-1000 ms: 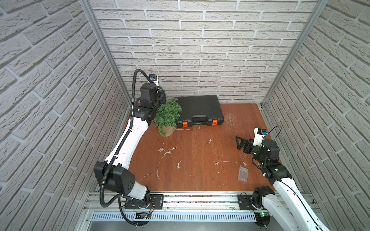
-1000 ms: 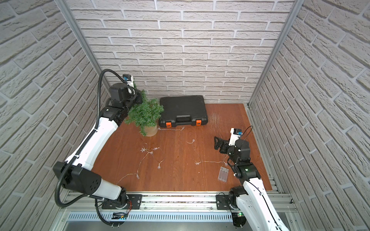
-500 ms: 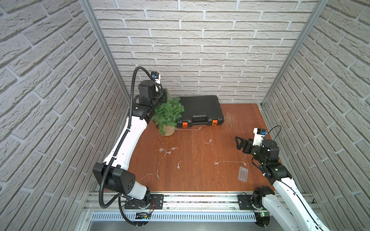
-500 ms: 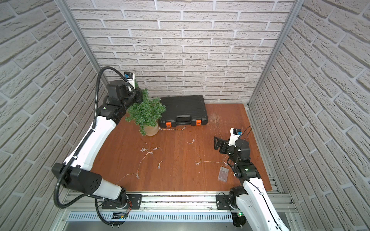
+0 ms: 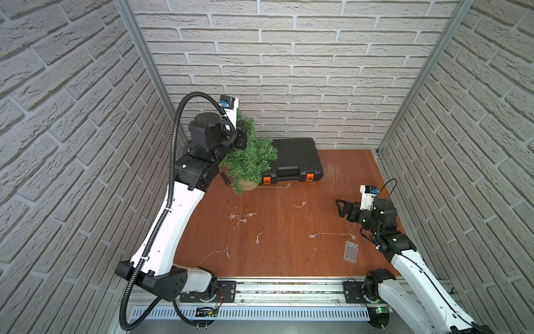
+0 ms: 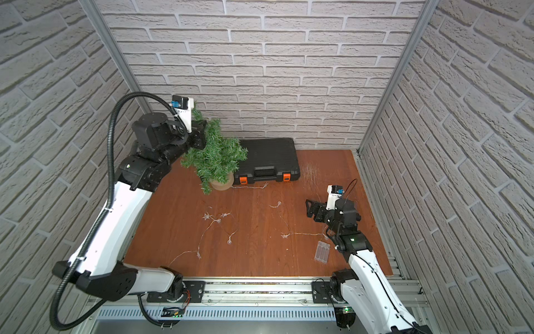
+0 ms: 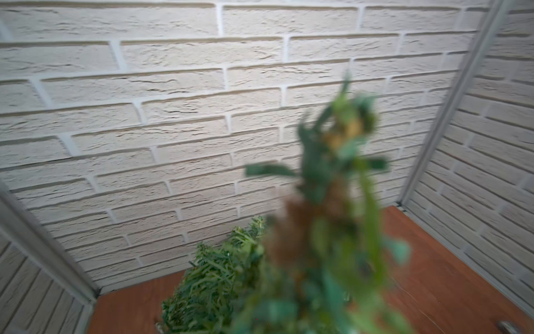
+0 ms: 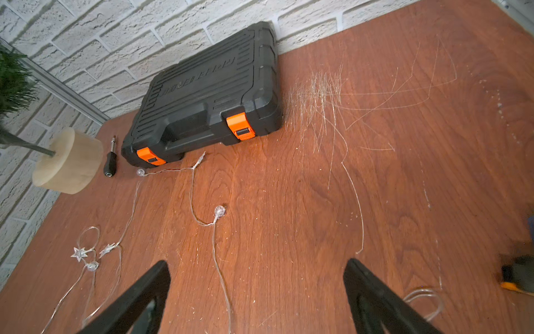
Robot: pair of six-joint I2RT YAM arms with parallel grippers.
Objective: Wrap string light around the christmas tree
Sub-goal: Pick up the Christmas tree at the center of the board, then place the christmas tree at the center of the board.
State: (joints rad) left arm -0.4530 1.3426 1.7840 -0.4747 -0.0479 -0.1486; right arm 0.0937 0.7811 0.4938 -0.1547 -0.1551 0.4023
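Here the christmas tree (image 5: 251, 162) is tilted, tip clamped in the left gripper (image 5: 243, 137), pot pointed frontward. The right gripper (image 8: 256, 262) is held spread wide.

The tree (image 7: 332, 202) top was a green-brown blur in the left wrist view. In both top views branches hid the left gripper's (image 5: 242, 137) fingertips. The right wrist view's edge cut off the tree's crown, the right gripper's (image 8: 257, 261) fingers and a blurred black-orange thing (image 8: 520, 277).

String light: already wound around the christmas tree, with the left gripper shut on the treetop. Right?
No. The string light lies loose on the table, none of it on the christmas tree, as both top views show. The left gripper is indeed shut on the treetop.
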